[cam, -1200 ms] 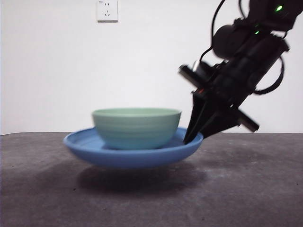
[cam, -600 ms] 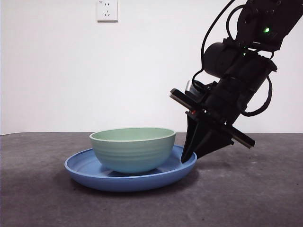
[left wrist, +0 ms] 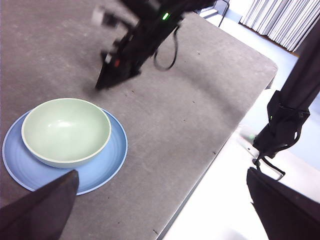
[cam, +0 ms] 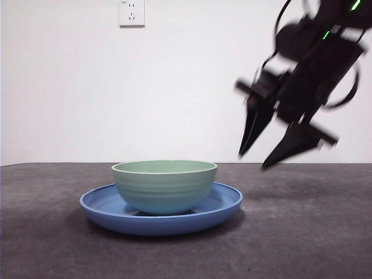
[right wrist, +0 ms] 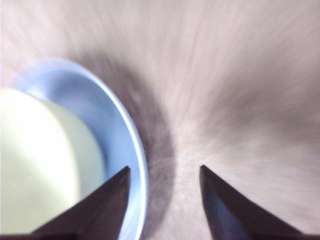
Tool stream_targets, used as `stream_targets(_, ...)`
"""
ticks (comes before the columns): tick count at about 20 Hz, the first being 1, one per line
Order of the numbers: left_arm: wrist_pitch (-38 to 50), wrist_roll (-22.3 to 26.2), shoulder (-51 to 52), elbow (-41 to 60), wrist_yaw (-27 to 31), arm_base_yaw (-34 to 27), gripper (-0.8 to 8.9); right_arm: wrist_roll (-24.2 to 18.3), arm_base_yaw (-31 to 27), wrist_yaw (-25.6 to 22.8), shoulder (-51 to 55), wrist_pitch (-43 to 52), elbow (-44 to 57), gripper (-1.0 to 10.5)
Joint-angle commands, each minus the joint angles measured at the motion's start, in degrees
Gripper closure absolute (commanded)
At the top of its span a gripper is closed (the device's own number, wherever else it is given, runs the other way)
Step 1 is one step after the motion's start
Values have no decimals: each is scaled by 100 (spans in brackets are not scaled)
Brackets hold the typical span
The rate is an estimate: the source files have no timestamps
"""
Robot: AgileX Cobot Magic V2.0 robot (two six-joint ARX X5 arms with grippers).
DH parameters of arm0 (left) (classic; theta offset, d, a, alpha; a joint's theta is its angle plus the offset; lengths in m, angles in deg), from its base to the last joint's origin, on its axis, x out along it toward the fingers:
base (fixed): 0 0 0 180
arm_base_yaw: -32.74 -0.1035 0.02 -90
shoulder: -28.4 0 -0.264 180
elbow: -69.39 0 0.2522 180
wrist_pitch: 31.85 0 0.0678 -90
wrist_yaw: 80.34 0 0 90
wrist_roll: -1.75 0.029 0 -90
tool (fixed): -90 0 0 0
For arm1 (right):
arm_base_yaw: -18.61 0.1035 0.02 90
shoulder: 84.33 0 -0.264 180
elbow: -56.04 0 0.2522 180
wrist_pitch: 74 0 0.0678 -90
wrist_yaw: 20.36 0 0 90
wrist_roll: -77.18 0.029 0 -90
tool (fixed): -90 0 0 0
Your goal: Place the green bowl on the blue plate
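Note:
The pale green bowl (cam: 164,186) stands upright inside the wide blue plate (cam: 224,203), which lies flat on the dark table. My right gripper (cam: 253,162) hangs open in the air, above and just right of the plate's rim, touching nothing. Its blurred wrist view shows the bowl (right wrist: 35,165) and plate (right wrist: 110,125) beside one finger of the right gripper (right wrist: 164,169), with bare table in the gap. My left gripper (left wrist: 162,172) is open and high over the table, looking down on the bowl (left wrist: 65,130), the plate (left wrist: 112,160) and the right gripper (left wrist: 102,85).
A wall socket (cam: 131,11) sits high on the white wall behind. In the left wrist view the table's edge (left wrist: 215,150) runs diagonally, with a black stand (left wrist: 285,125) beyond it and curtains at the far corner.
The plate, held up at its rim with the bowl on it, came down onto the table. The right gripper then let go of the rim, opened and rose to the right.

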Motion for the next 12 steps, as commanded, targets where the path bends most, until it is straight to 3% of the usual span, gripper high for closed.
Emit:
stream_targets(1,55,-11,-13,-39,-9,48,188,-380,-116,0,627,-356,-111,601)
stream_targets(5,55,-11,-13,-39,-9,48,188,-979,-197,-76,2002,-1462,-111,434)
stream_targets(7,57,-11,-13,-39,-9,48,188,-1231,-181,-350,2695,-2094,-111,363)
stream_targets(12,68,-11,-13,-39,-9,48,188,-1773,-179,-496,3947,-3051,-107,335)
